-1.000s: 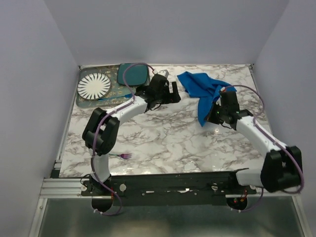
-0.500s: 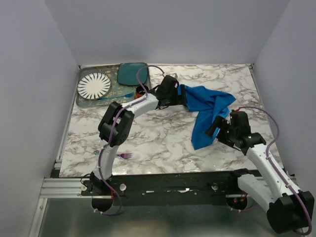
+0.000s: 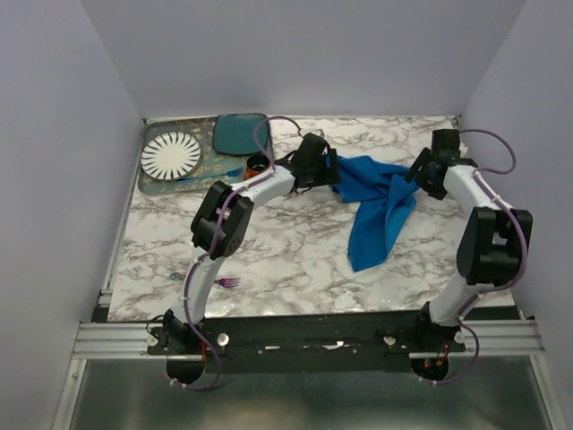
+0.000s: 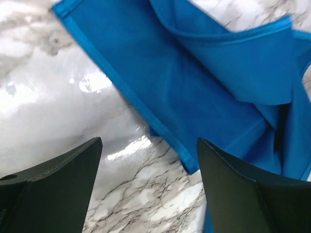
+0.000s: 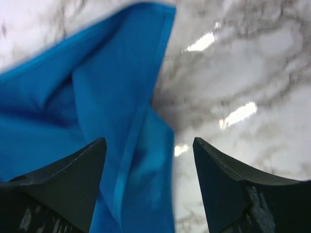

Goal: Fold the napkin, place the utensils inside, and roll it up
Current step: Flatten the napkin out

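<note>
Two wide-open, empty grippers flank the rumpled napkin (image 3: pixel 376 193) lying far and right of centre on the marble table (image 3: pixel 295 242), left gripper (image 4: pixel 148 145) over its left hem and right gripper (image 5: pixel 149 143) over its right corner, seemingly to spread it for folding, while the fork (image 3: pixel 228 283) lies near left.

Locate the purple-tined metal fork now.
Top view: the small purple-tined metal fork lies at the front-left of the marble table, beside the left arm, far from the blue cloth napkin.
</note>
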Robot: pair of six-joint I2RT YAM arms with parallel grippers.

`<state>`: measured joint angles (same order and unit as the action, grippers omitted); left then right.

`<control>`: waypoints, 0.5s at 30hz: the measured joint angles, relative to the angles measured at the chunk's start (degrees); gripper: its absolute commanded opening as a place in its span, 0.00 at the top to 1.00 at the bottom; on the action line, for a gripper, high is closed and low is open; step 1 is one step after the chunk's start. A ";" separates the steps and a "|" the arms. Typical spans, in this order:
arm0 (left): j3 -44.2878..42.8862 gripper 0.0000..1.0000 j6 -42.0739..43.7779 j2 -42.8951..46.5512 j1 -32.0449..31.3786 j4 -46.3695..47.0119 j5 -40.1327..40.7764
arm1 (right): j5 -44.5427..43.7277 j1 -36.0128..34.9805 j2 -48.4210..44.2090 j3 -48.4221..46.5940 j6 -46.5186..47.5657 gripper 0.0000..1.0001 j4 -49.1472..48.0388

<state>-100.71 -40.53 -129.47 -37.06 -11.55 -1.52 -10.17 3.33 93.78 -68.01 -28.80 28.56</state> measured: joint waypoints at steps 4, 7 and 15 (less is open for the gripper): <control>-5.22 0.05 -0.33 -2.32 0.13 -0.17 -0.11 | 2.36 2.47 10.58 -9.44 2.08 0.23 -0.52; -7.87 0.06 -1.88 -4.57 0.17 0.13 -0.96 | 6.73 2.95 15.10 -11.93 3.06 0.22 -0.66; -10.54 0.41 -7.04 -8.81 1.05 1.27 -4.85 | 13.64 2.73 20.37 -14.36 2.71 0.30 -0.63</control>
<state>-111.24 -47.57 -138.28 -36.01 -10.28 -6.37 3.46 6.07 114.15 -82.37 -26.09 27.92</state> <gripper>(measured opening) 0.804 0.759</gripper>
